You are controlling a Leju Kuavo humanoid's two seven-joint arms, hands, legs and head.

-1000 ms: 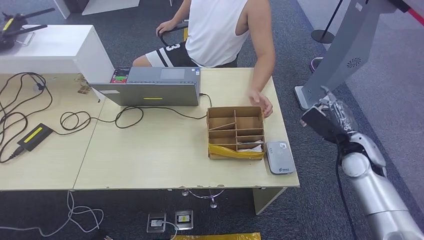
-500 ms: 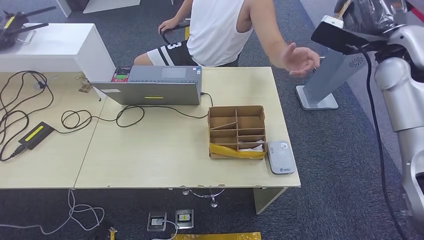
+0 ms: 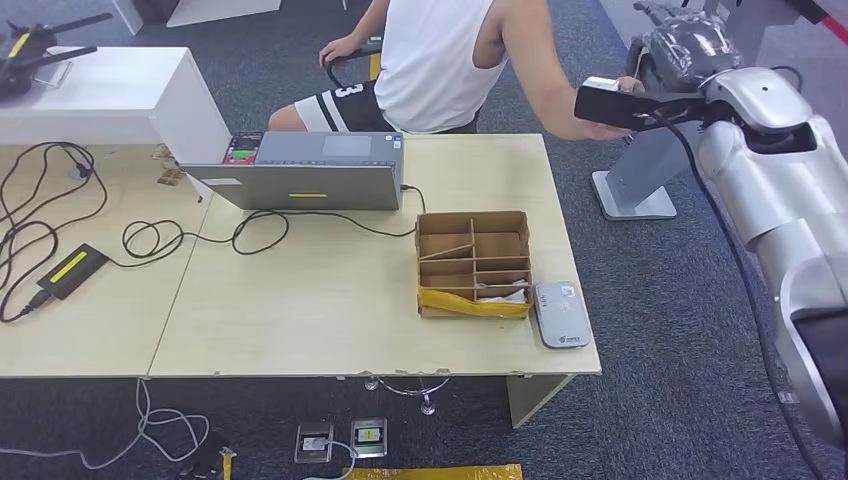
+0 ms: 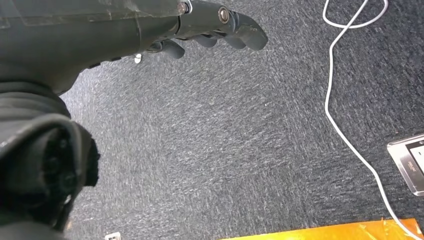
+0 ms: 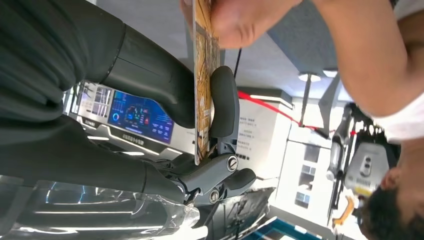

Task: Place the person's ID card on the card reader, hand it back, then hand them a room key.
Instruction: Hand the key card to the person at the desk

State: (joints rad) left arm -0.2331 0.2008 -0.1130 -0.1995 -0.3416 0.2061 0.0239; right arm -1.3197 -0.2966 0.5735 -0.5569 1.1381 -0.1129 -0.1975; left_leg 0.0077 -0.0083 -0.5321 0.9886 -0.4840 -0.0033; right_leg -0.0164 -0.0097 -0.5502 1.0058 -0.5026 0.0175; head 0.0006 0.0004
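From the head view I saw the table running across the middle of the frame, its right edge just past the card reader, which lay at the lower right corner of the tabletop, touching or just beside the cardboard organizer. Dark carpet lay open right of the table as far as a grey stand base at upper right. The laptop sat at the table's far edge, cables trailing left to a black adapter. The person sat at top centre; a white "3" showed on the dark shorts. Small print on the reader was too small to read. My right hand was raised at upper right, beyond the table's far right corner. In the right wrist view the ID card stood edge-on, pinched between my thumb and the fingers, while the person's hand gripped its other end. My left hand hung over carpet, fingers loosely extended, holding nothing, near a white cable.
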